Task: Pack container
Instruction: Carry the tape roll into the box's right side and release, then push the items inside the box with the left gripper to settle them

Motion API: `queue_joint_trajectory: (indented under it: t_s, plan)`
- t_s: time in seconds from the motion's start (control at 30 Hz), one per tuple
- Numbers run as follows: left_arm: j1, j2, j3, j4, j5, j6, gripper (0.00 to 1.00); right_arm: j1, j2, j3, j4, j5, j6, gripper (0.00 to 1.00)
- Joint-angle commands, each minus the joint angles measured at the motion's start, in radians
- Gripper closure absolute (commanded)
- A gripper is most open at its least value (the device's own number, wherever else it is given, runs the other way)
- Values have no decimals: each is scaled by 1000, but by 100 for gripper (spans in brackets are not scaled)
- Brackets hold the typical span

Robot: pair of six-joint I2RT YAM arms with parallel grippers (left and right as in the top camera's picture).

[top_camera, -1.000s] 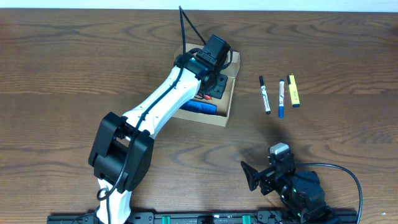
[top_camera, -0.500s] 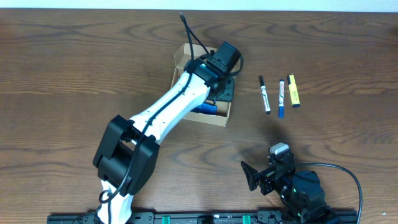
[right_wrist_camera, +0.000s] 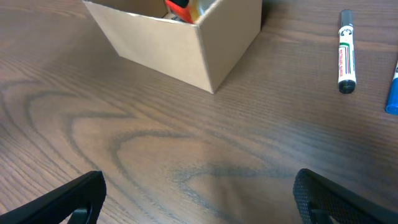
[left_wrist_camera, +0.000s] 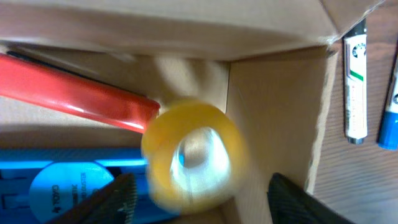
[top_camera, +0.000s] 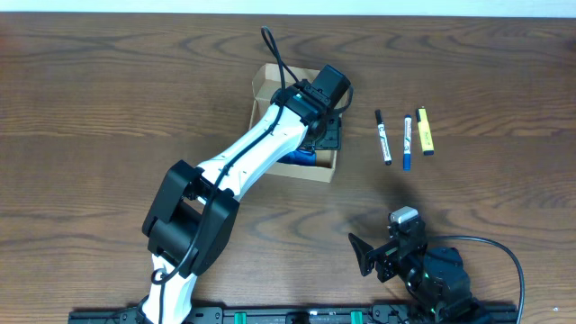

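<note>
Container [top_camera: 265,90], tan cardboard, on the wood worktop [top_camera: 108,108] directly beneath the left end effector [top_camera: 326,133], reaching down into it. Right of that end effector, apart from the container: black marker [top_camera: 383,137], blue marker [top_camera: 407,142], yellow highlighter [top_camera: 425,131], side by side. Well apart, near the worktop's front edge: right end effector [top_camera: 366,256].

Left wrist: blurred yellow tape roll [left_wrist_camera: 193,155] inside the container just ahead of the fingers [left_wrist_camera: 118,198], against a red pen-like item [left_wrist_camera: 74,93], above a blue packet [left_wrist_camera: 56,186]. Fingers spread wider than the roll, gripping nothing.

Right wrist: end effector spread wide, nothing between; container ahead-left, black marker ahead-right.
</note>
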Motion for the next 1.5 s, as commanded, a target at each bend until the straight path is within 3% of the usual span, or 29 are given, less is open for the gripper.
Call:
queue_joint_trajectory:
  t_s: [0.0,0.07,0.37,0.73,0.83,0.93,1.13,1.47]
  plan:
    - [1,9,12,2,11,-13,25,8,-6,-3,0,3,-14,1]
    - [1,9,12,-1,11,-13,20,8,-6,-3,0,3,-14,1]
    - [8,-30,13,-16,-5,49,22,8,-6,-3,0,3,-14,1]
    - [48,-247,13,-180,-341,77,21,8,-6,-3,0,3,-14,1]
    - [81,-292,13,-233,-394,134,21,8,-6,-3,0,3,-14,1]
    - [128,-308,13,-265,-375,231,21,8,-6,-3,0,3,-14,1]
    - [240,-307,-25,-241,-170,406,22,8,-6,-3,0,3,-14,1]
    - [315,-307,-204,-89,-82,464,22,8,-6,-3,0,3,-14,1]
